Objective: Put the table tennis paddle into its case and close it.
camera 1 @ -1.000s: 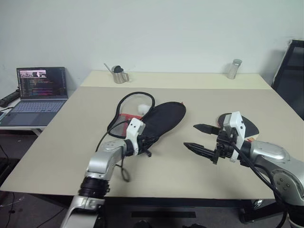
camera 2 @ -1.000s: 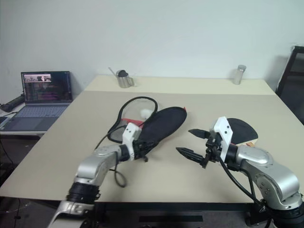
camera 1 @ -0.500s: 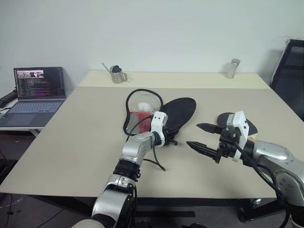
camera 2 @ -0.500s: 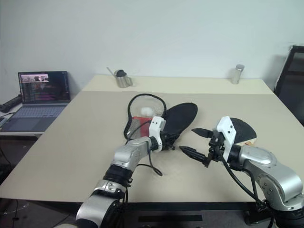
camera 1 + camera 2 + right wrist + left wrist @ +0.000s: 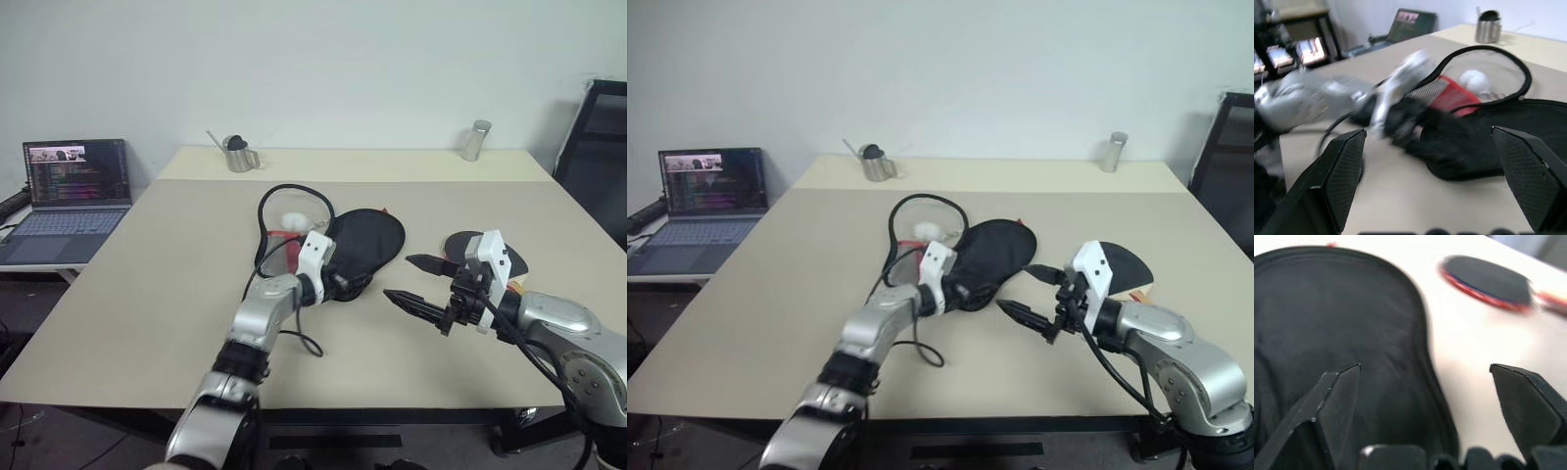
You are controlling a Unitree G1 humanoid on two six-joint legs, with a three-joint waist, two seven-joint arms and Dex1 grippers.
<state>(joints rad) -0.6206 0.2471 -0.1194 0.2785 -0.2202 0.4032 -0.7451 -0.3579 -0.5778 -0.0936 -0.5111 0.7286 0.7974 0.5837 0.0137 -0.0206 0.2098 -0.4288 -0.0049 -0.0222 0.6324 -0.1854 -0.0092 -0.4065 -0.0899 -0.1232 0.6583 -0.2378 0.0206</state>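
One case, one paddle — both sets of jaws empty

Left gripper (image 5: 355, 285) gapes at the case's (image 5: 364, 247) near edge; right gripper (image 5: 416, 284) gapes too — the table tennis paddle (image 5: 509, 265) lies flat at its 3 o'clock, handle pointing right, nearer the right arm.

I'm working in what looks like an office or lab room. A big beige table (image 5: 147, 294) stands against a plain pale wall (image 5: 343, 69), with a second, lighter tabletop (image 5: 353, 164) butted to its far edge. On a side desk to my left an open laptop (image 5: 69, 196) shows code on a dark screen. A black office chair (image 5: 595, 147) sits at the right edge. A metal cup (image 5: 235, 155) and a small tin (image 5: 475, 141) stand on the far tabletop.
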